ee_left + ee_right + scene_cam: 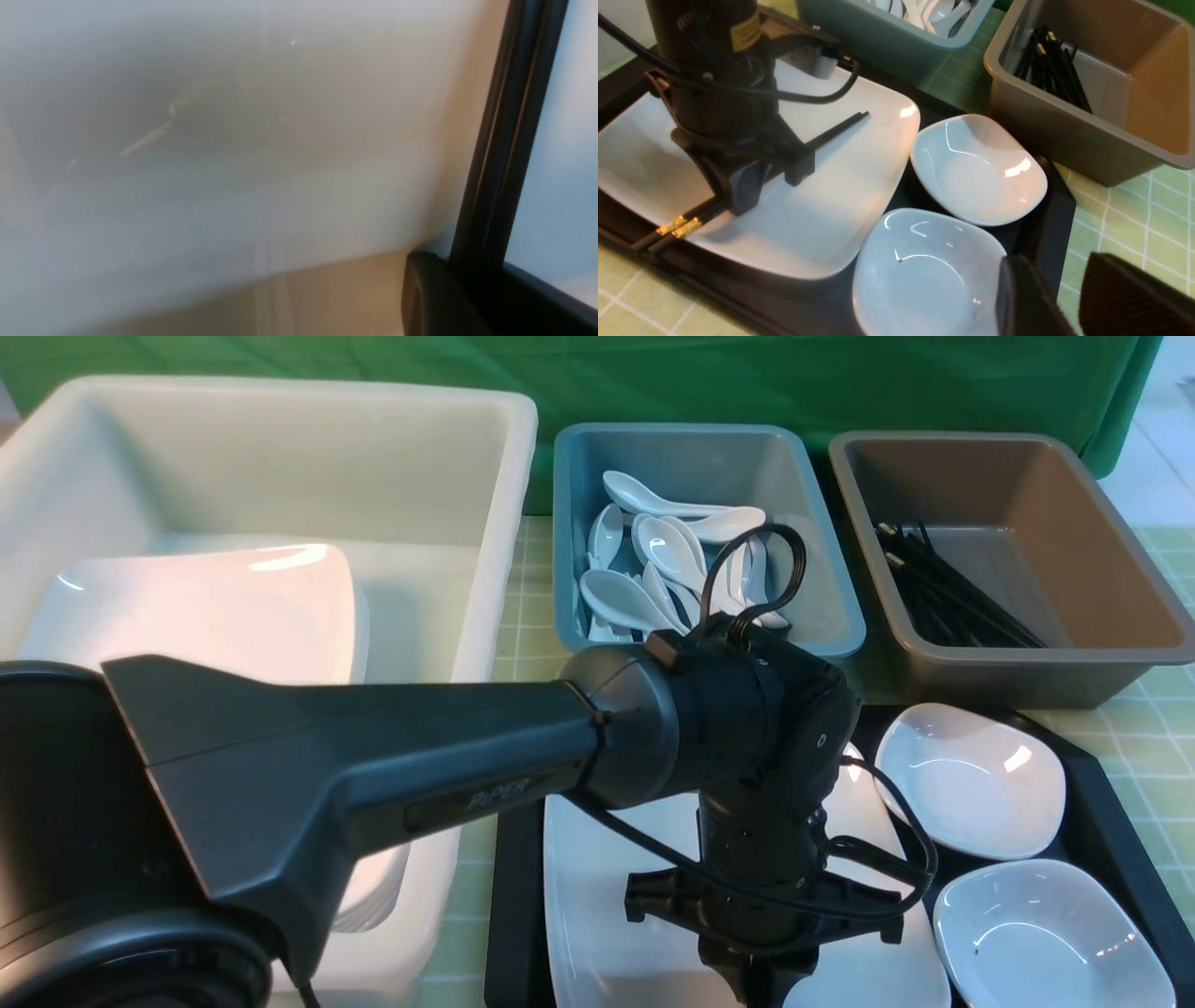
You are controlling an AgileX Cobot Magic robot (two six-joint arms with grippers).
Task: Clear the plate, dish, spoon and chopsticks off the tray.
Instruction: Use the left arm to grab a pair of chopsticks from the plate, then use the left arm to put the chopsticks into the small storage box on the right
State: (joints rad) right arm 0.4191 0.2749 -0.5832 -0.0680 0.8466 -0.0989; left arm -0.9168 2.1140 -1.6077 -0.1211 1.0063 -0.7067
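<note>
The large white plate (597, 896) lies on the left part of the black tray (509, 896), with the black chopsticks (836, 128) lying across it. My left gripper (766, 182) points straight down onto the plate and is shut on the chopsticks (509, 140), which run out between its fingers. Two small white dishes (978, 168) (924, 275) sit on the tray's right part. My right gripper (1069, 289) hangs part open off to the side of the tray, with nothing between its fingers. No spoon shows on the tray.
A big white bin (448, 448) holding stacked plates stands at the back left. Behind the tray are a blue bin (822, 607) of white spoons and a grey bin (1120, 644) of black chopsticks. Green checked cloth (1134, 219) covers the table.
</note>
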